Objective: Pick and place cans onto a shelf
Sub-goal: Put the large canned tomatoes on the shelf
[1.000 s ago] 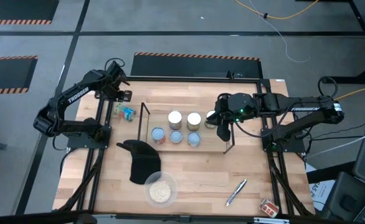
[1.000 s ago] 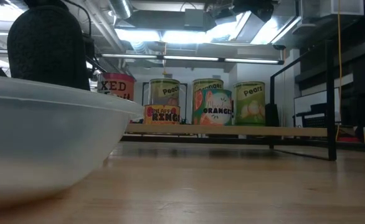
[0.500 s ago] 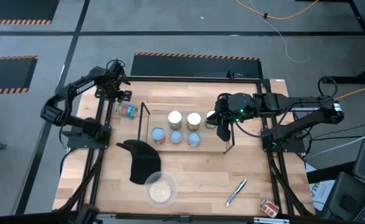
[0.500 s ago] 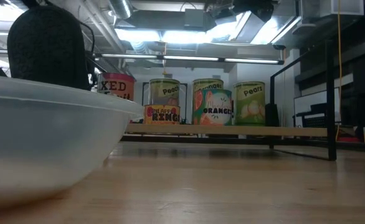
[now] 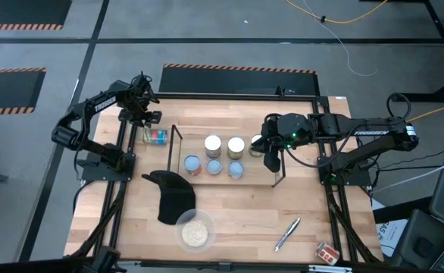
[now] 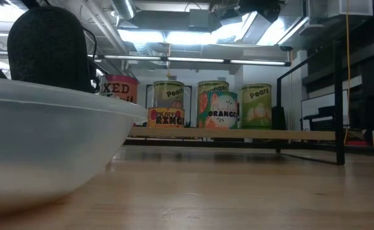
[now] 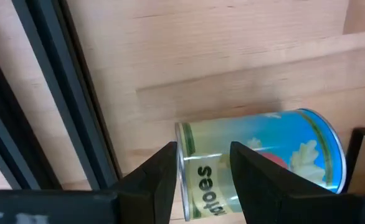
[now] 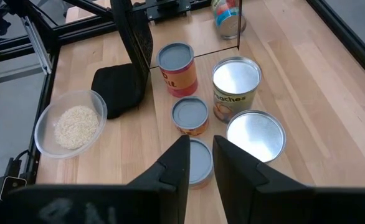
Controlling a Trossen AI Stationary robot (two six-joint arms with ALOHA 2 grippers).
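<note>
I see the left gripper point(image 5: 148, 119) at the far left part of the table point(image 5: 237, 216), low over one can point(image 5: 155, 136) that lies on its side on the wood, just left of the shelf point(image 5: 256, 170) and near the black frame rail. In the left wrist view its two fingers point(image 7: 164, 177) stand apart, one on each side of the end of this can with the silver rim, and they do not press on it (the label is blue and green-yellow, the letters turned sideways). The right gripper point(image 5: 272, 152) hangs over the right end of the shelf. Its fingers point(image 8: 175, 163) are only a little apart, with a narrow gap, and I see nothing held between them; below them in the right wrist view is the pale blue top of a can. The other cans point(image 5: 213, 144) stand upright on the shelf in two rows: the far row with cream or silvery tops, the near row with pale blue tops. I cannot count those on the lower board with certainty. Near the shelf's left end lies a black cloth point(image 5: 173, 196), and just nearer is a clear bowl point(image 5: 195, 231) of pale grains. A silver pen point(image 5: 287, 234) lies at the near right, well apart from the shelf.
</note>
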